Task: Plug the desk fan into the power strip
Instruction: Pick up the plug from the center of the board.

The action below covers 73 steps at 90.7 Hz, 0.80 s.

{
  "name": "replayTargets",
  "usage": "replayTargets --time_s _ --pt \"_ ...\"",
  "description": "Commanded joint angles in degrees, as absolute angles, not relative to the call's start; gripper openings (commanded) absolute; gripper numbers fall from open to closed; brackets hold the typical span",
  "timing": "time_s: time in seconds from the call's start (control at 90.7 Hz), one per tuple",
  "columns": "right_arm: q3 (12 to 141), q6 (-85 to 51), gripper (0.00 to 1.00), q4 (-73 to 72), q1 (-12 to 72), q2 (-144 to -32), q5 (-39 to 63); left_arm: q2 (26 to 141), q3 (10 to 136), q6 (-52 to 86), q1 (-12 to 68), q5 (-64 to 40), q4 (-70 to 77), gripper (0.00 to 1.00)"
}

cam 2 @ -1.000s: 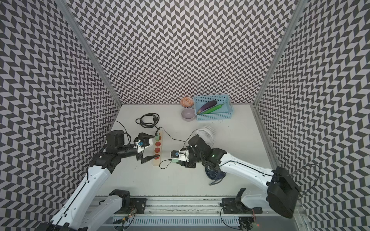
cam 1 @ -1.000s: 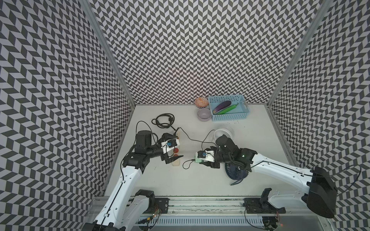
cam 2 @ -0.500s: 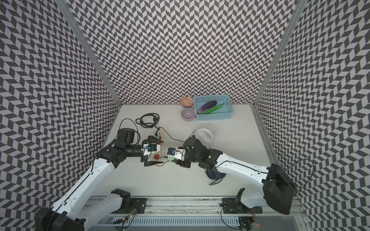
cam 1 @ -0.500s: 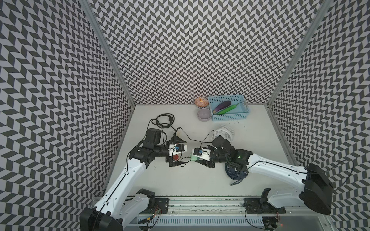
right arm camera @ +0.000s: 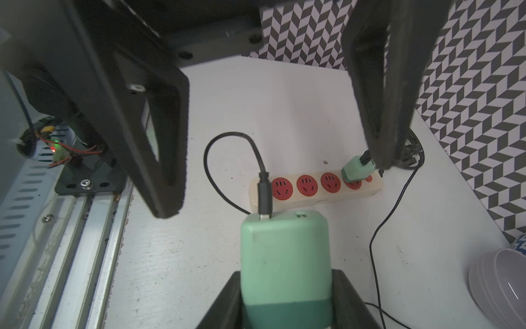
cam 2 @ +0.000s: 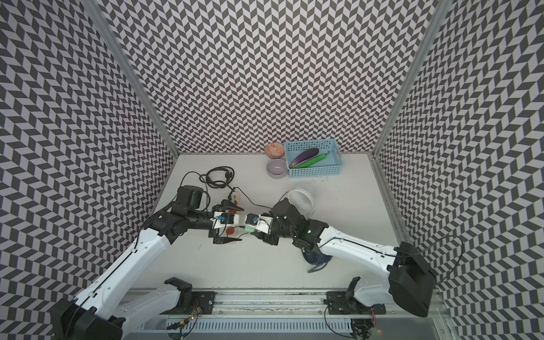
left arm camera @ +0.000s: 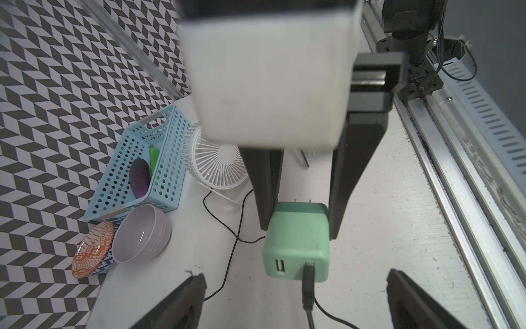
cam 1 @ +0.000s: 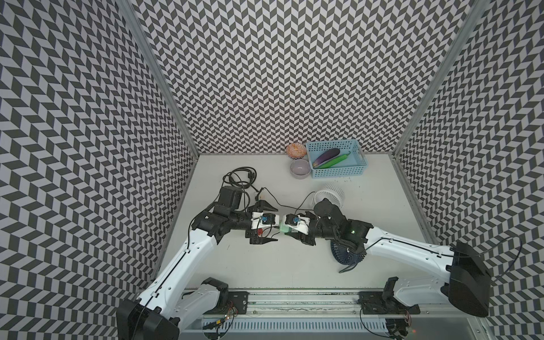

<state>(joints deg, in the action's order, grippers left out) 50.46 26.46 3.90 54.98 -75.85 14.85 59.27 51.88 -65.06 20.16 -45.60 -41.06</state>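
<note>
Two end effectors are brought tip to tip high over the tabletop (cam 1: 265, 270), as seen in both top views. The right end effector (cam 1: 287, 232) is clamped on a mint-green adapter (right arm camera: 284, 256), which is gripped by its sides with its port face turned toward the other arm. A black cable (right arm camera: 227, 136) is plugged into one of the two ports. The left end effector (cam 2: 241, 224) is spread wide and nothing is held in it; its fingers (left arm camera: 185, 299) are kept well clear on either side of the adapter.

The power strip (right arm camera: 313, 196) is laid flat on the tabletop, under the left end effector. Three of its four red sockets are free, and a second green adapter (right arm camera: 357, 169) is seated in the end socket on the cord side. A white fan (cam 1: 329, 192) is stood behind the right arm, and a dark blue fan (cam 1: 346, 256) is partly covered by that arm.
</note>
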Motion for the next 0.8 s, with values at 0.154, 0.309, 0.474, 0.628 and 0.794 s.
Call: replayTargets --time_s 0.154,0.309,0.474,0.628,0.794 --pt "50.07 26.05 0.0 -3.16 57.5 -74.13 17.66 59.98 52.96 -65.49 21.25 -44.31 -40.58 0.79" --pt "49.97 25.51 0.0 -4.1 57.94 -74.33 17.36 60.12 53.07 -64.91 21.67 -45.48 -40.6 0.68" --pt "49.9 25.38 0.0 -3.65 58.02 -74.62 16.5 60.28 53.34 -64.78 21.97 -46.15 -41.13 0.56" --pt "50.35 25.71 0.0 -2.21 58.02 -74.9 15.24 60.46 54.26 -66.94 22.14 -46.76 -43.57 0.57" --pt "49.63 26.36 0.0 -1.71 58.09 -74.58 14.04 60.62 55.96 -68.7 22.23 -47.18 -46.17 0.66"
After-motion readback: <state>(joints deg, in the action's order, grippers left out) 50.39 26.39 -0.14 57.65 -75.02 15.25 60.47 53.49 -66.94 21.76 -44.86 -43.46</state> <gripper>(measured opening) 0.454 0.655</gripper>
